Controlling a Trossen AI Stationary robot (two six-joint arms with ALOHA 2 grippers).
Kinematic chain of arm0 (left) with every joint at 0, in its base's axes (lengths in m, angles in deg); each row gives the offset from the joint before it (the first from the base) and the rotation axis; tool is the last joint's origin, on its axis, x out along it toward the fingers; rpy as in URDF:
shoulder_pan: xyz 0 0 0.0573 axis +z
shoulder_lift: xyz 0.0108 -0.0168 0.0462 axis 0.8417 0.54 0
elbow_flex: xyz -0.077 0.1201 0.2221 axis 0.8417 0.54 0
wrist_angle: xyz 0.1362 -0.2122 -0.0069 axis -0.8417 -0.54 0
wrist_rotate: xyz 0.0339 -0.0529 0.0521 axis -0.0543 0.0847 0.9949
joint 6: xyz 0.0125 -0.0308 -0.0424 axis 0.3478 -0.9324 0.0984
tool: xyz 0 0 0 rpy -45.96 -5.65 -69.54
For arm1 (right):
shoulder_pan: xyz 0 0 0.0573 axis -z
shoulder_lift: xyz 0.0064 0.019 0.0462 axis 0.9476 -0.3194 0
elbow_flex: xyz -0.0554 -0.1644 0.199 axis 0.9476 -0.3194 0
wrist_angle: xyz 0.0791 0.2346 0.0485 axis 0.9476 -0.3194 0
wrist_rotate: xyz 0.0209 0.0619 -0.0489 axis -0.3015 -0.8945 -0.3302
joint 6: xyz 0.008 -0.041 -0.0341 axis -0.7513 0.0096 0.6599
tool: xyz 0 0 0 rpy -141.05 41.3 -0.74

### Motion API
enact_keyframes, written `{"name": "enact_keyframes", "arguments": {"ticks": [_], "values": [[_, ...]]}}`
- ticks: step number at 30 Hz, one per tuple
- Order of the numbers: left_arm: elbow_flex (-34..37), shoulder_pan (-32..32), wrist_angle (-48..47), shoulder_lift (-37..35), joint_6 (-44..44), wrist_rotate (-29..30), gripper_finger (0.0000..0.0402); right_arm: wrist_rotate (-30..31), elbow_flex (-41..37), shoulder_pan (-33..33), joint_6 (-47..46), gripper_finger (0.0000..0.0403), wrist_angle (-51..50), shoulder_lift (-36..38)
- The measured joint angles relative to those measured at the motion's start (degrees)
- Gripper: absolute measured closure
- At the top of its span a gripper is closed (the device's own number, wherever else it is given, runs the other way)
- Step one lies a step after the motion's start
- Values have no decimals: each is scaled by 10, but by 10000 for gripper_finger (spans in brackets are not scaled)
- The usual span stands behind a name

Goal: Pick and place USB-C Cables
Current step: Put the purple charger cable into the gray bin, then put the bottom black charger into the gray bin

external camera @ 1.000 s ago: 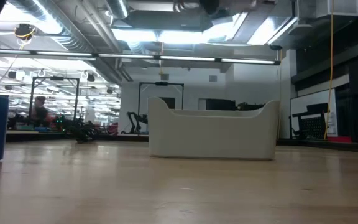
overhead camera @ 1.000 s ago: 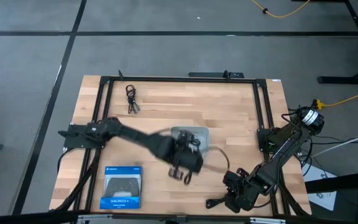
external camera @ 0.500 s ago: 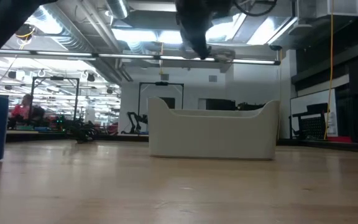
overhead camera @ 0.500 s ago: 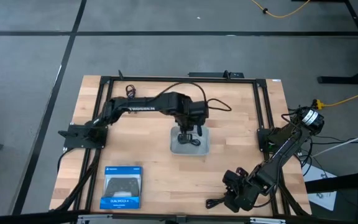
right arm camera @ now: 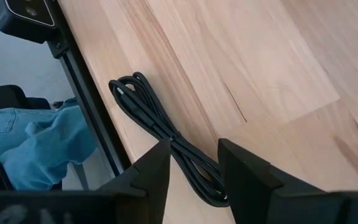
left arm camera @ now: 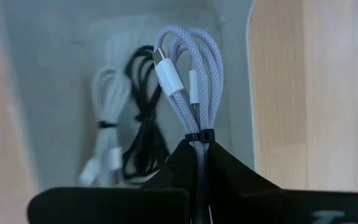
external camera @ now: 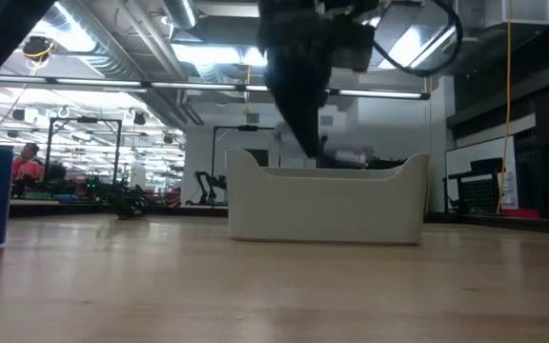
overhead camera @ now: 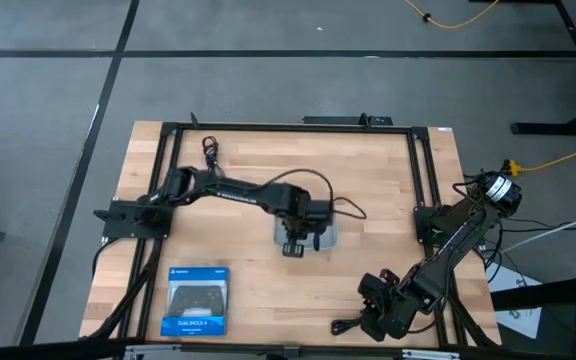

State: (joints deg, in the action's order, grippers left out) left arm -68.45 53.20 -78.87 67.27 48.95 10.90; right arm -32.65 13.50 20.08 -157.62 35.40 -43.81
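My left gripper (overhead camera: 295, 240) hangs over the grey tray (overhead camera: 329, 236) and is shut on a light grey braided USB-C cable bundle (left arm camera: 191, 68). In the low view the gripper (external camera: 311, 143) reaches down to the tray's rim (external camera: 327, 173). A white cable (left arm camera: 103, 118) and a black cable (left arm camera: 143, 124) lie on the tray floor. Another black cable (overhead camera: 211, 158) lies on the table's far left part. My right gripper (right arm camera: 191, 152) is open at the near right corner, one finger on each side of a black cable (right arm camera: 148, 112) lying flat on the wood. My left gripper pinches the light grey bundle between its two fingers just behind the black tie (left arm camera: 199, 135), coming from above. The looped end with the white plug (left arm camera: 166, 74) hangs below the fingers, clear of the tray floor.
A blue-and-black boxed game controller (overhead camera: 196, 300) lies at the near left. A black metal frame (overhead camera: 288, 128) borders the table. In the right wrist view a person's jeans (right arm camera: 30, 143) show beyond the table edge. Bare wood lies between tray and right arm.
My left gripper swung from the tray's near side to above the tray, then came down toward it. It carries the light grey cable, which now hangs at the tray's rim in the low view. The right arm kept still.
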Motion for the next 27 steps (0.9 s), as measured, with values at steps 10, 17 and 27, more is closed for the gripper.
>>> {"name": "enact_keyframes", "arguments": {"ticks": [10,17,27], "values": [[92,-7,103,0,-16,2,381,0,0,0,0,263,1,0],[109,-8,115,0,-33,27,335,-1,0,0,0,263,1,0],[21,-8,18,0,-38,36,328,-1,0,0,0,263,1,0]]}}
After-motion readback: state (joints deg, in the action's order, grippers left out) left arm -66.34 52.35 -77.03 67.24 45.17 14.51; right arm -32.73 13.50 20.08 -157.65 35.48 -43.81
